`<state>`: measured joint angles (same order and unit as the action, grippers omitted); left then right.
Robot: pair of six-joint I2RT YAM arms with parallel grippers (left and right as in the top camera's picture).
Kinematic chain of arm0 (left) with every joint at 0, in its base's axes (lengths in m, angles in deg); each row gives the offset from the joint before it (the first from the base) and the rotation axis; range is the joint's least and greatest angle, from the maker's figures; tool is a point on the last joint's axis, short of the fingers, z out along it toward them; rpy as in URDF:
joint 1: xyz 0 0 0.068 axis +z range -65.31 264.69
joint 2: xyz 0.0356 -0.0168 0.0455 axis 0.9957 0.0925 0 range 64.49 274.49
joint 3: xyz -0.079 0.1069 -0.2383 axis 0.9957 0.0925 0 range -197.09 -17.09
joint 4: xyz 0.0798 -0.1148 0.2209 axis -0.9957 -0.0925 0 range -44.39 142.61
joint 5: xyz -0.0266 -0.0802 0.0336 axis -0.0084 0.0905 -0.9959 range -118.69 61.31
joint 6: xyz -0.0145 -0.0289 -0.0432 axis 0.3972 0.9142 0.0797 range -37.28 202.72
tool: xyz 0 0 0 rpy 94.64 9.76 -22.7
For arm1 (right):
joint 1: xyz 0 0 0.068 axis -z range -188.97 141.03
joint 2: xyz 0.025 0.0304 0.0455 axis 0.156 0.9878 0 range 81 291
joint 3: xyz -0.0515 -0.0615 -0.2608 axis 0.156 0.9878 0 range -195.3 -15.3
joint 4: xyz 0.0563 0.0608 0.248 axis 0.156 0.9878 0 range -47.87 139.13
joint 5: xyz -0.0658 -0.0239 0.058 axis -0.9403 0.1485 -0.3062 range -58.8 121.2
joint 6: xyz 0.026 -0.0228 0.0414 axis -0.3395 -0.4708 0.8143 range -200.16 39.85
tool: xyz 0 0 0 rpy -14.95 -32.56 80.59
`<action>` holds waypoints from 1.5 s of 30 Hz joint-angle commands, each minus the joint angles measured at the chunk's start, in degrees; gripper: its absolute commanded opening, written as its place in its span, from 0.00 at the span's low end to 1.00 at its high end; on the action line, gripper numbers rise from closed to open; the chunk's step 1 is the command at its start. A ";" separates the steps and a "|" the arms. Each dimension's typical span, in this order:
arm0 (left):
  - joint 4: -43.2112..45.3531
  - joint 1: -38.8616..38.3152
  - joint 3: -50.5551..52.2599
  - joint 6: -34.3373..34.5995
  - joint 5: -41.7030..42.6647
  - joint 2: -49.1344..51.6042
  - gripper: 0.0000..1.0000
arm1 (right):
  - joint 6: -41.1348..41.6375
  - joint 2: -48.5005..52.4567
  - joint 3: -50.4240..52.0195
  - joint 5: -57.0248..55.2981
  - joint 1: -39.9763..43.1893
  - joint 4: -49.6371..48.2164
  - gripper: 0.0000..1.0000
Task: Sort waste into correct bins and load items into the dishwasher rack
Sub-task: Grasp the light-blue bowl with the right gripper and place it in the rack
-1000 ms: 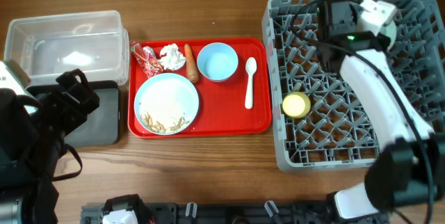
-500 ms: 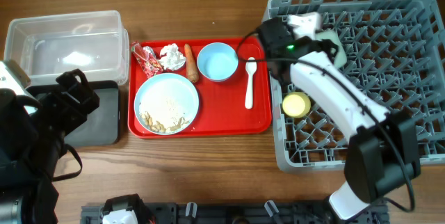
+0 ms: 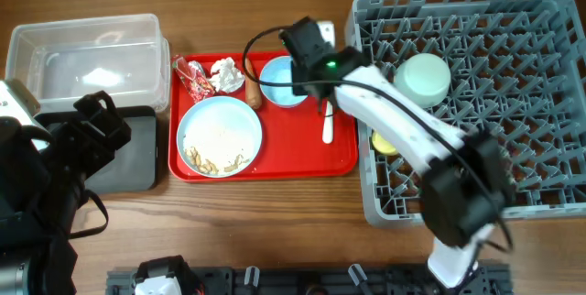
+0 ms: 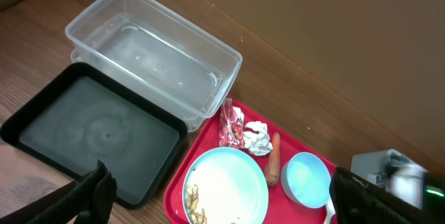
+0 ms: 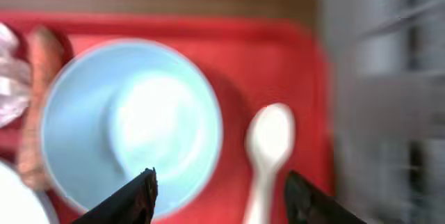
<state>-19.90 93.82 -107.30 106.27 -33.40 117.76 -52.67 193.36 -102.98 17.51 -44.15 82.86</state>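
The right gripper (image 5: 221, 195) hung low over the right part of the red tray (image 3: 302, 153), fingers spread and holding nothing. In the wrist view its gap straddled the white spoon (image 5: 270, 137) and the right rim of the light blue bowl (image 5: 128, 123), which lay just beside each other. Which of the two it was lining up on cannot be told. Either way the approach looked too shared. For the spoon, the fingers would want to shift right and close across the thin handle, clear of the bowl. For the bowl, they would want to shift left so one finger drops inside the rim and the spoon is not dragged along.

Nearest on the tray sat the pale blue plate (image 3: 219, 136), with food scraps (image 3: 212, 159) along its near edge. To the left, on the table, lay the black tray (image 4: 90, 137), with the left gripper (image 4: 221, 182) parked above it, fingers wide apart and empty. In the rack (image 3: 513, 148) at right, the yellow cup (image 3: 383, 142) sat near the left wall, half hidden under the right arm. Farther back, the carrot (image 3: 251, 89) lay against the bowl's left side and could be nudged. Beyond it were the tissue (image 3: 227, 74) and the wrapper (image 3: 193, 78). The clear tub (image 3: 87, 52) stood far left. The green bowl (image 3: 422, 77) rested in the rack's far part.
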 commanded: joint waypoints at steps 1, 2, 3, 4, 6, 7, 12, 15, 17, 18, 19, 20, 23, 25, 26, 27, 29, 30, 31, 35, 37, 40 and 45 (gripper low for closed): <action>0.17 0.31 -0.02 0.94 -0.94 -0.09 1.00 | 6.88 5.53 0.31 5.92 0.33 -1.29 0.56; 0.17 0.31 -0.02 0.94 -0.96 -0.09 1.00 | 8.52 6.82 0.31 6.01 0.39 -1.46 0.53; 0.17 0.31 -0.02 0.94 -0.94 -0.09 1.00 | 9.99 7.52 0.31 6.34 0.44 -1.44 0.47; 0.17 0.31 -0.02 0.92 -0.94 -0.09 1.00 | 10.43 7.87 0.31 7.02 0.55 -1.40 0.37; 0.17 0.31 -0.02 0.94 -0.94 -0.09 1.00 | 10.99 7.85 0.31 7.39 0.92 -0.92 0.07; 0.17 0.31 -0.02 0.94 -0.94 -0.09 1.00 | 11.52 7.58 0.28 7.32 1.11 -0.52 0.04; 0.17 0.31 -0.02 0.92 -0.94 -0.09 1.00 | 11.15 1.40 -0.52 4.85 4.83 3.98 0.04; 0.17 0.31 -0.02 0.92 -0.94 -0.09 1.00 | 5.27 -9.14 -0.50 4.72 9.66 4.17 0.04; 0.17 0.31 -0.02 0.94 -0.94 -0.09 1.00 | 1.64 -16.26 -0.50 3.39 12.98 4.48 0.04; 0.17 0.31 -0.02 0.94 -0.96 -0.09 1.00 | 1.38 -18.62 -0.50 1.14 14.32 5.14 0.04; 0.17 0.31 -0.02 0.94 -0.94 -0.09 1.00 | 1.38 -21.20 -0.50 -3.15 15.96 6.23 0.04; 0.17 0.31 -0.02 0.94 -0.94 -0.09 1.00 | 1.40 -23.28 -0.50 -9.51 17.79 7.78 0.04; 0.17 0.31 -0.02 0.94 -0.96 -0.09 1.00 | 1.53 -25.27 -0.48 -32.61 22.88 13.81 0.04; 0.17 0.31 -0.02 0.92 -0.94 -0.09 1.00 | 3.96 -24.87 0.13 -47.21 25.79 18.64 0.04; 0.17 0.31 -0.02 0.94 -0.94 -0.09 1.00 | 6.03 -24.65 0.66 -52.70 27.19 20.72 0.04; 0.17 0.31 -0.02 0.94 -0.94 -0.09 1.00 | 8.59 -24.55 1.64 -56.22 28.98 21.70 0.04; 0.17 0.31 -0.02 0.94 -0.94 -0.09 1.00 | 10.14 -24.39 3.78 -56.39 32.13 20.02 0.04; 0.17 0.31 -0.02 0.92 -0.94 -0.09 1.00 | 9.97 -23.93 5.07 -56.57 33.75 18.69 0.04; 0.17 0.31 -0.02 0.94 -0.96 -0.09 1.00 | 9.68 -23.32 6.25 -57.07 35.28 17.59 0.05; 0.17 0.31 -0.02 0.94 -0.96 -0.09 1.00 | 4.55 -18.12 9.68 -56.76 39.91 12.37 0.04; 0.17 0.31 -0.02 0.94 -0.94 -0.09 1.00 | 2.25 -14.34 10.23 -55.74 40.00 11.30 0.04; 0.17 0.31 -0.02 0.94 -0.94 -0.09 1.00 | 1.18 -9.55 10.34 -54.01 39.32 11.19 0.04; 0.17 0.31 -0.02 0.94 -0.94 -0.09 1.00 | 0.33 -5.27 10.34 -53.31 36.09 10.93 0.04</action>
<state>-19.88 93.82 -107.30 106.25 -33.40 117.78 -51.16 185.82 -92.66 -38.43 -5.20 94.14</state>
